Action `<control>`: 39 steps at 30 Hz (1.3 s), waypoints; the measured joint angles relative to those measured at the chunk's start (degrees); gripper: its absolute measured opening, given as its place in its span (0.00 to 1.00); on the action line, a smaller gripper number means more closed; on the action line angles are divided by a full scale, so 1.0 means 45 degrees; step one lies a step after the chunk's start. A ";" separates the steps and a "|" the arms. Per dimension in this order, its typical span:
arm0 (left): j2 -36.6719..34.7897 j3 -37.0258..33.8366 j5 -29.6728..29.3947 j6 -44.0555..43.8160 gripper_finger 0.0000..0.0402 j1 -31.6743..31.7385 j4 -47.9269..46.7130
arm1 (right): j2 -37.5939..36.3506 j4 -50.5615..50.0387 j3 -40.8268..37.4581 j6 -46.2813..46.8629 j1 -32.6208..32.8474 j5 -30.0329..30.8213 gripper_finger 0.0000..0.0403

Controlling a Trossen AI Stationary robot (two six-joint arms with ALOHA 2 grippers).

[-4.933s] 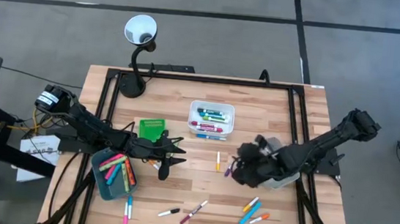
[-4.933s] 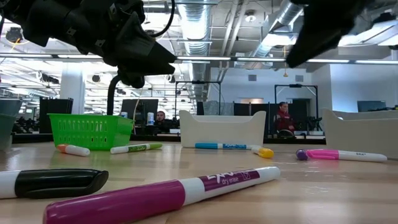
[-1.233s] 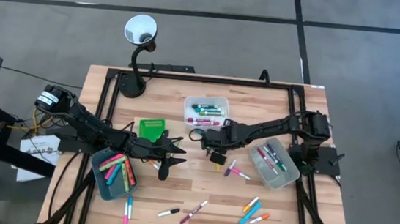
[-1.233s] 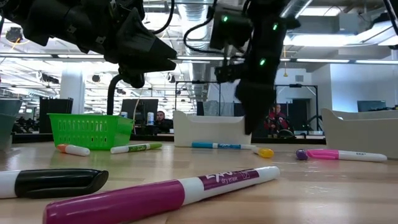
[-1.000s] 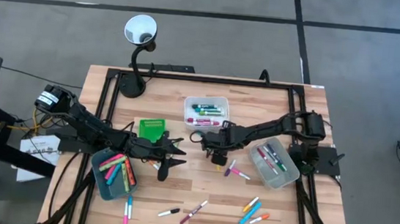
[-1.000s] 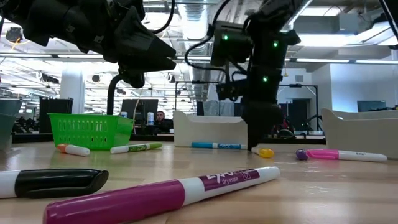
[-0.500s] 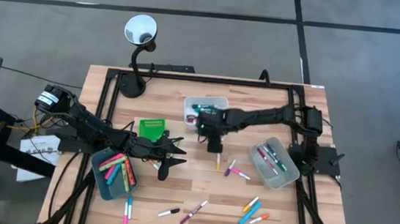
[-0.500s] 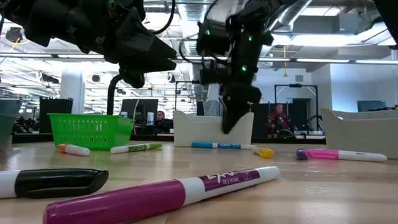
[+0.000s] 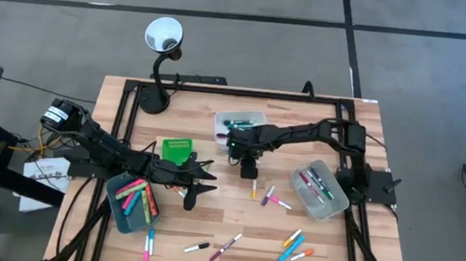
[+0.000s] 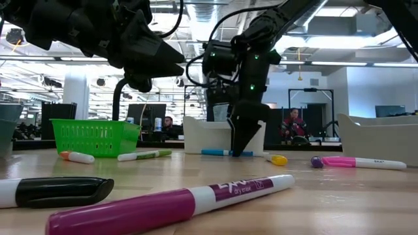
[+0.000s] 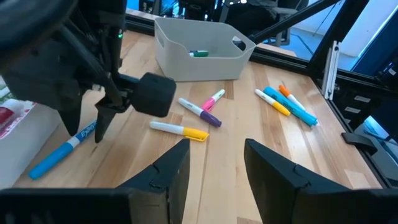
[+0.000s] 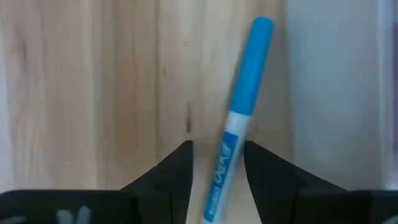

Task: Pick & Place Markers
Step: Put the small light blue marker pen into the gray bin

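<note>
Closest to me, loose markers (image 9: 221,251) lie scattered on the counter (image 9: 207,222). My left claw (image 11: 214,171) hangs open, waiting by the teal tray (image 9: 132,200). Further back, my right claw (image 12: 216,163) is down over the blue marker (image 12: 239,118) beside the white tray (image 10: 209,134), fingers straddling it, not gripping yet. I'd centre on the barrel before squeezing.

Blue marker (image 12: 239,118) between fingers (image 12: 168,180) (untouched)

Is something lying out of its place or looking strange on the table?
Yes. A blue marker lies on the wood beside the white tray, outside it, between the right gripper's open fingers. More markers lie scattered along the near part of the table. Nothing looks damaged or spilled.
</note>
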 joint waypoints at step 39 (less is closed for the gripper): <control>-0.0005 0.0000 0.0005 -0.0044 0.37 -0.0019 0.0000 | -0.8012 -0.6750 -0.1586 0.9066 0.4170 0.1242 0.05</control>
